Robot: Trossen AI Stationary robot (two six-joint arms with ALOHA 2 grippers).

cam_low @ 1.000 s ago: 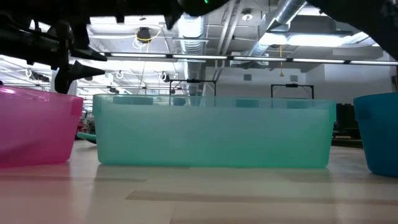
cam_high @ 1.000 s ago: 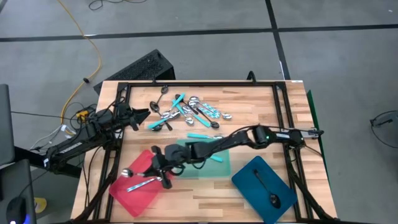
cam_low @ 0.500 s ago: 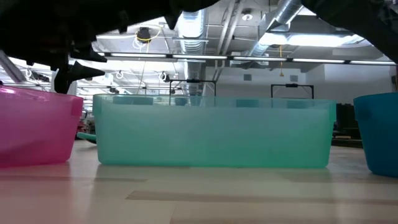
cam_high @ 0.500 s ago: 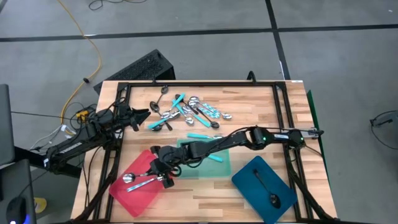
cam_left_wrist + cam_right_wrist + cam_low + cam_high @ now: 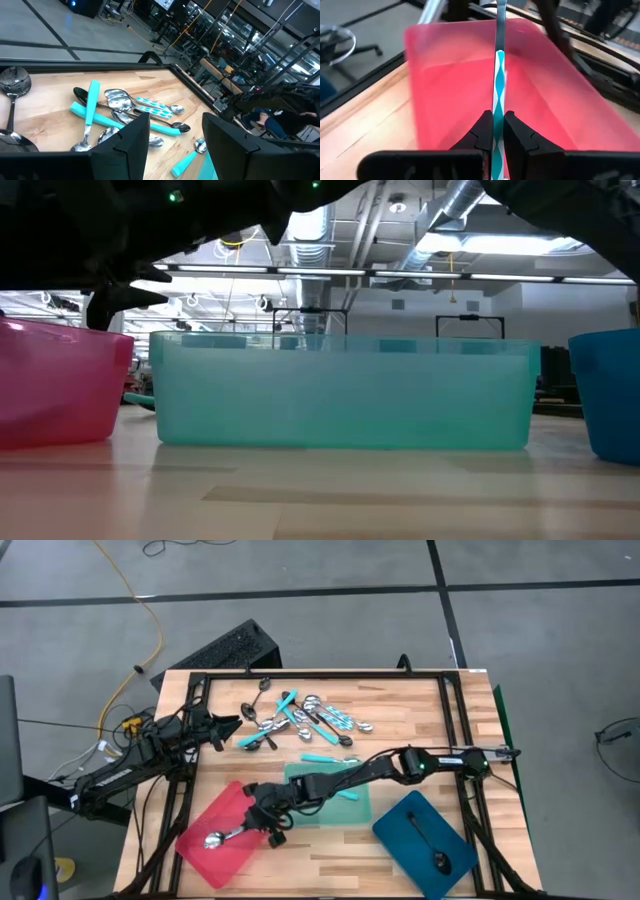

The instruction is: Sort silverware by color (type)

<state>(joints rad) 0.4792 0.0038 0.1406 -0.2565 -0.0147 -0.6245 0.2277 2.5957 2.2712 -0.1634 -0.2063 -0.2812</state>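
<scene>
So we've got the right gripper [image 5: 268,823] clamped on a spoon [image 5: 226,836] over the red tray [image 5: 205,855], which sits at the surface's front left corner. The spoon's long axis runs out from the gripper toward the tray's left edge, bowl end farthest out, handle end pinched between the fingers [image 5: 484,131]. In the right wrist view the handle [image 5: 497,90] has a turquoise-and-silver pattern and the jaws are nearly shut on it, with only the thin handle between them. The bowl is cut off at the frame edge there, and we can't tell whether it touches the tray floor.

The low view is no help: the arms are just dark shapes up top, and the tray walls hide anything inside.

The left gripper [image 5: 230,724] waits near the surface's left edge, jaws apart, holding nothing, beside the spoon pile [image 5: 300,722] toward the back edge. A couple of turquoise-handled spoons [image 5: 330,758] lie at the teal tray [image 5: 360,808], and one dark spoon [image 5: 430,845] is in the blue tray [image 5: 400,840].
</scene>
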